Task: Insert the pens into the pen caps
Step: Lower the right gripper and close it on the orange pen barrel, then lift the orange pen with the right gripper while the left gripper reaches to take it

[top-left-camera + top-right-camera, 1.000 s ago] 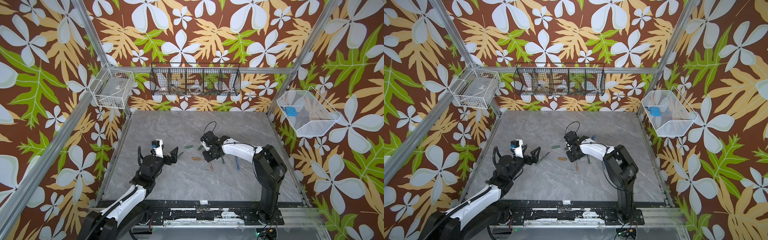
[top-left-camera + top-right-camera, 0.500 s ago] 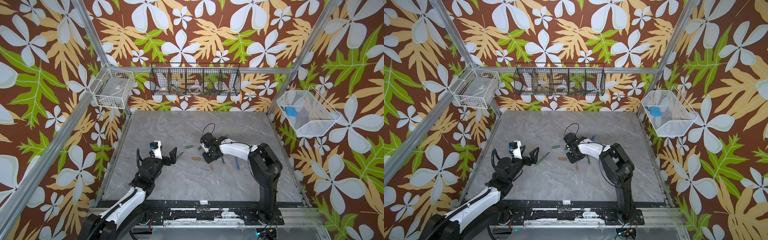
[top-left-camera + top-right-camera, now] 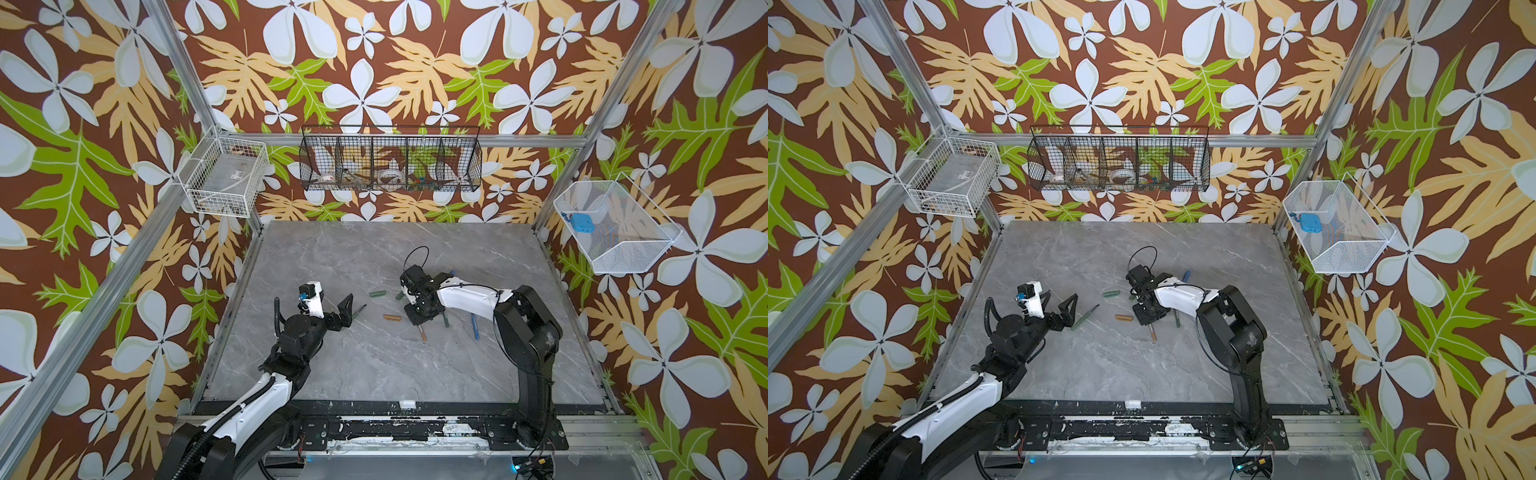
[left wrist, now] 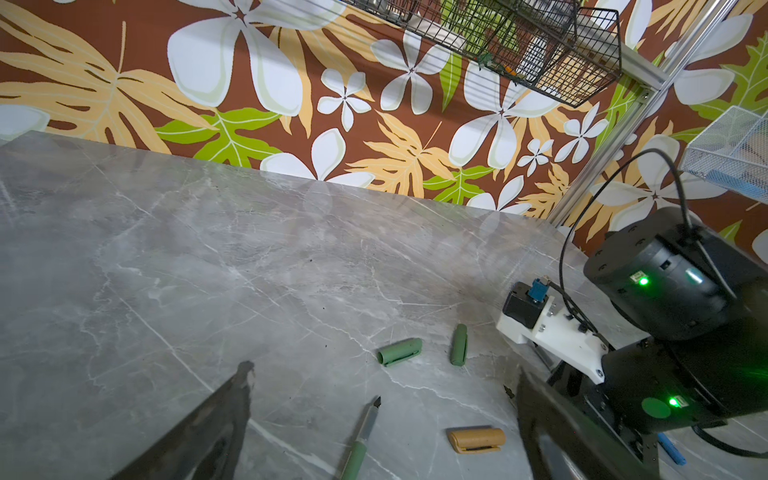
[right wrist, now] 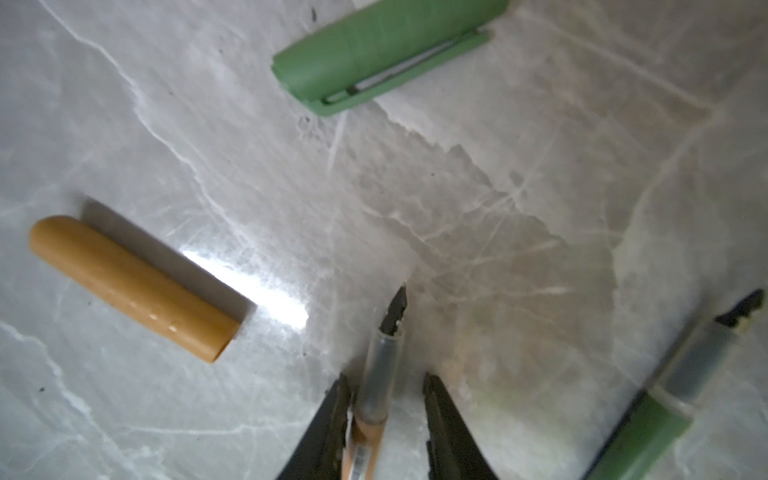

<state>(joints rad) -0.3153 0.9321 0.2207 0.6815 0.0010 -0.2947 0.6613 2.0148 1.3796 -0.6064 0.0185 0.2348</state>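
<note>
in a top view: right end effector (image 3: 419, 318) just beside orange cap (image 3: 392, 318), over orange pen (image 3: 422, 333) lying crosswise to cap. left wrist: left end effector (image 4: 384, 374) wide, empty, farther from cap. right wrist: narrowly open astride pen, not clamped.

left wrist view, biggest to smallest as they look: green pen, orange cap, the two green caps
1. green pen: longest, even though the frame edge cuts it off.
2. orange cap: it lies nearer the camera, so this rank is unsure.
3. green cap beside the right arm and other green cap: they look alike, not ranked.
</note>
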